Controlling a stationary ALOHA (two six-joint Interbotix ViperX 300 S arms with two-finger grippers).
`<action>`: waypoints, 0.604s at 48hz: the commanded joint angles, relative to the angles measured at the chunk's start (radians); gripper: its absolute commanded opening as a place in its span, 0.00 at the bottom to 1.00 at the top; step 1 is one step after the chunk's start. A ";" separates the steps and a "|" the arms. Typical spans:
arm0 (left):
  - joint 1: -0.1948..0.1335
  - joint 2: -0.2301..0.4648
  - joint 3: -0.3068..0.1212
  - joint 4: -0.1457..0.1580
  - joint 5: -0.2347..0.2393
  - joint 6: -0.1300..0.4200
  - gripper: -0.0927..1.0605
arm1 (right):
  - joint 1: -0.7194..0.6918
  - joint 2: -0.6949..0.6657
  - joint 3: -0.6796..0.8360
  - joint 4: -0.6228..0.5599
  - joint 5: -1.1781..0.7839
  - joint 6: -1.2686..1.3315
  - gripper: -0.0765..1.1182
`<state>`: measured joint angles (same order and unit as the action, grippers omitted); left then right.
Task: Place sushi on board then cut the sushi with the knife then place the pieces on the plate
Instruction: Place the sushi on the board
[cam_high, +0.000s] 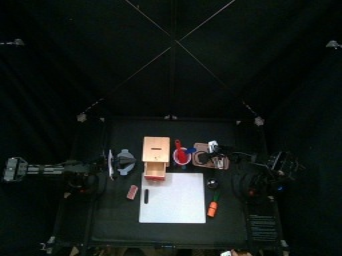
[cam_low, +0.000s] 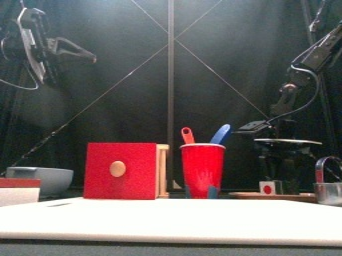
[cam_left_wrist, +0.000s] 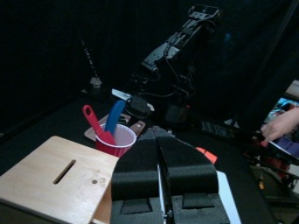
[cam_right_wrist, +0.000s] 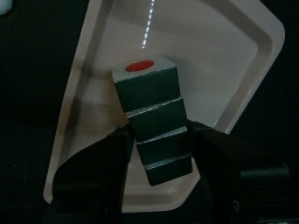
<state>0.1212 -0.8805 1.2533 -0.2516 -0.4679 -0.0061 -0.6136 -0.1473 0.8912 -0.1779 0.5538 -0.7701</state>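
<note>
Black curtains ring the table (cam_high: 114, 215); the one sushi roll (cam_right_wrist: 149, 96) sits at the one pink tray (cam_right_wrist: 105, 52), pinched low across its blocks by the right pincer (cam_right_wrist: 162, 140). Touching or lifted, I cannot tell. Its blocks come apart, so a jerky carry could shed the free end. Outward: one white board (cam_high: 181, 200), one red cup (cam_low: 202, 168) holding one blue knife (cam_low: 221, 133) and one red knife (cam_low: 187, 134), and one wooden box (cam_left_wrist: 52, 175). The left pincer (cam_left_wrist: 173, 144), pressed together, rests at the left.

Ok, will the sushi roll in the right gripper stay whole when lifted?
Perhaps not: the sushi roll shows pale seams between blocks, so it may part there. The right gripper clamps only the blocks away from the red-dotted end, so that end could drop off. Its flat sides suggest it won't roll.
</note>
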 joint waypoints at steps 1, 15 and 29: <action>0.002 0.003 -0.020 0.000 -0.009 0.000 0.15 | 0.002 -0.012 -0.014 0.008 -0.002 0.003 0.72; 0.003 0.003 -0.018 0.000 -0.009 0.000 0.15 | 0.014 -0.103 -0.023 0.060 0.049 0.020 0.72; 0.026 0.003 -0.017 0.000 -0.009 0.002 0.15 | 0.021 -0.333 -0.026 0.199 0.155 0.023 0.72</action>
<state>0.1381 -0.8805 1.2533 -0.2516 -0.4679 -0.0061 -0.5937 -0.3927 0.8866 -0.0138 0.6872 -0.7501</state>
